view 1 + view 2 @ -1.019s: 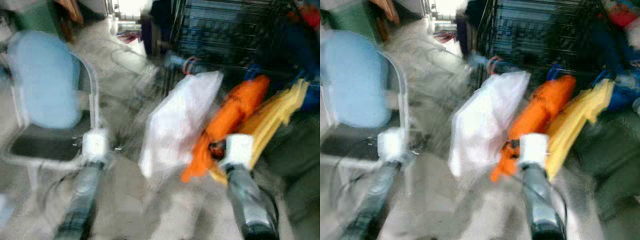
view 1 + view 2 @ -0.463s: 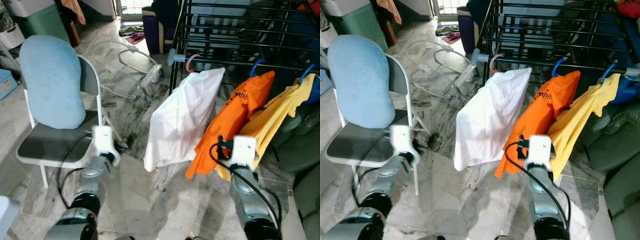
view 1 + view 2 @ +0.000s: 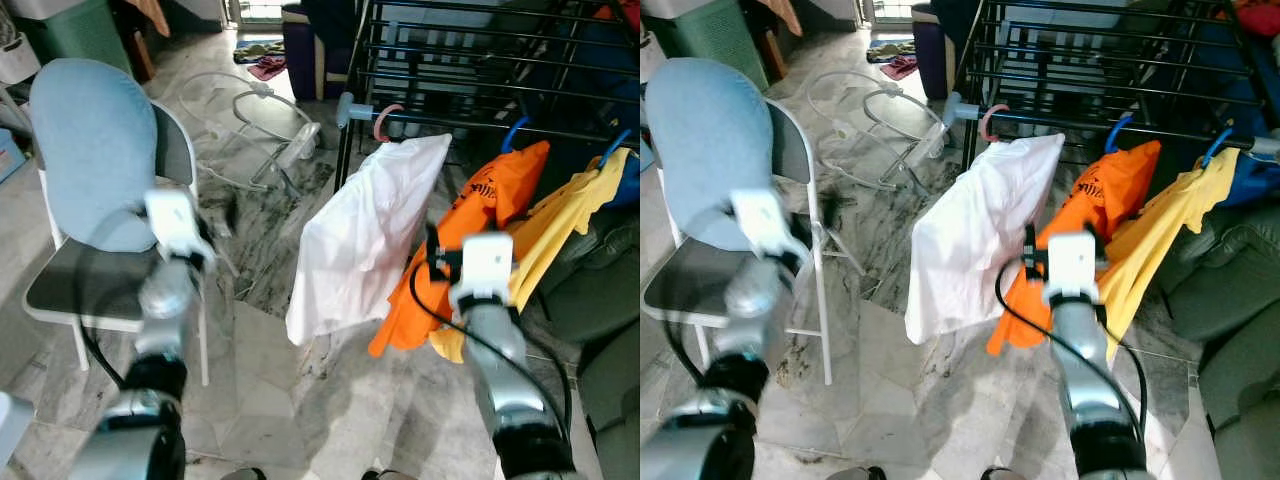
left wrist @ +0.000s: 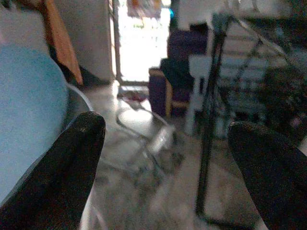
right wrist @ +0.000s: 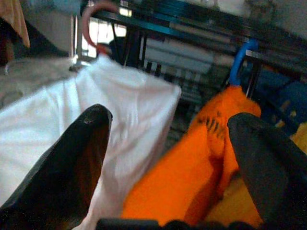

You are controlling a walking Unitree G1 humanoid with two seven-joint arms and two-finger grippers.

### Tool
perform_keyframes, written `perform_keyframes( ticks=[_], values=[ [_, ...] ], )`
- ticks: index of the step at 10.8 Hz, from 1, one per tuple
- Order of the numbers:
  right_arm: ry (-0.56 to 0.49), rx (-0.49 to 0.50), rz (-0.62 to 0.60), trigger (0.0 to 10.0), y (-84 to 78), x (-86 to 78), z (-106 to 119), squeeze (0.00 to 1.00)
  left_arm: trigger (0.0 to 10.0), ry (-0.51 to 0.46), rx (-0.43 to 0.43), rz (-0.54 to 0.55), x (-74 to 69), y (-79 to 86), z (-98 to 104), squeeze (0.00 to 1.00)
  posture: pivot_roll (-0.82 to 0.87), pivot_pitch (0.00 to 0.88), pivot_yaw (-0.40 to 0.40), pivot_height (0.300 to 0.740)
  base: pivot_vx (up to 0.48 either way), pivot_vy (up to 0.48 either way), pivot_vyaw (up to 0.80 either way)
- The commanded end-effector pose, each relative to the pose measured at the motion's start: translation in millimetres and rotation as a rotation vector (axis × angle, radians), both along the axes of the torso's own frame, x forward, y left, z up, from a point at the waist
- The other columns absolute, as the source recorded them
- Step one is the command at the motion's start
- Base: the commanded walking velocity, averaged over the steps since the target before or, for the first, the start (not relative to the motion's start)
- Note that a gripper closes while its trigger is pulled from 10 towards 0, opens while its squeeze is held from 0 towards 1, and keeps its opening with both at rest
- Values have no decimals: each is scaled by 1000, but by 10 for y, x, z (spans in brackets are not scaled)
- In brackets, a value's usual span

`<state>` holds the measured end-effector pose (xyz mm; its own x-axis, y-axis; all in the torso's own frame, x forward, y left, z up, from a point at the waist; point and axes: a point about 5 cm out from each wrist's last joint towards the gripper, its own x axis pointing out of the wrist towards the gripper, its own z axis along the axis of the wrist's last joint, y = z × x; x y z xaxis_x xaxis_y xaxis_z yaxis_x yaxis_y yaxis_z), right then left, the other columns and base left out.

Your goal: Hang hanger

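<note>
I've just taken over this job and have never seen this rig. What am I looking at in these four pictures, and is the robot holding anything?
The two wide pictures come from the humanoid's head camera, looking down past its two silver arms. The other two come from wrist cameras looking along each gripper's black fingers. The left gripper is open and empty, raised by the chair with the blue cushion. The right gripper is open and empty too, facing the clothes. On the black drying rack hang a white shirt on a pink hanger, an orange shirt and a yellow shirt, both on blue hangers.
</note>
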<state>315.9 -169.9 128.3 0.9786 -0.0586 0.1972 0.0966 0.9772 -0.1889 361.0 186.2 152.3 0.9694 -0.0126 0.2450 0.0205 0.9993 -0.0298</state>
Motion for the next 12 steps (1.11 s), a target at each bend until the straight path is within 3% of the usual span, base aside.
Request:
perform_keyframes(
  ticks=[1, 2, 4, 6, 9, 10, 11, 12],
  values=[
    [-15, 7, 7, 10000, 35, 7, 54, 0, 10000, -44, -2, 3, 30, 17, 123, 0, -51, 108, 0, 740, 0, 0, 0],
    [-12, 0, 12, 10000, 57, -1, 37, 0, 10000, -74, 15, -3, 68, 0, 212, 0, -53, 108, 4, 740, 0, 0, 0],
    [-9, 8, 6, 10000, 64, -20, 19, 0, 10000, -50, 37, 21, 116, 13, 207, 0, -70, 105, 20, 740, 0, 0, 0],
    [12, 41, -2, 10000, 55, -65, -31, 0, 10000, 59, 38, 33, 23, 51, -85, 0, -76, 108, 23, 740, 0, 0, 0],
    [113, 149, -1, 10000, -2, -200, -248, 0, 10000, 294, -17, -95, -446, 14, -820, 0, -72, 123, -12, 740, 0, 0, 0],
    [141, 156, 12, 10000, -2, -249, -299, 0, 10000, 346, -26, -186, -607, -39, -922, 0, -59, 124, -35, 740, 0, 0, 0],
    [147, 152, 18, 10000, 0, -265, -309, 0, 10000, 324, -11, -205, -647, -44, -873, 0, -52, 123, -38, 740, 0, 0, 0],
    [149, 135, 22, 10000, -5, -299, -310, 0, 10000, 260, -45, -267, -789, -46, -747, 0, -47, 126, -36, 740, 0, 0, 0]
  ],
)
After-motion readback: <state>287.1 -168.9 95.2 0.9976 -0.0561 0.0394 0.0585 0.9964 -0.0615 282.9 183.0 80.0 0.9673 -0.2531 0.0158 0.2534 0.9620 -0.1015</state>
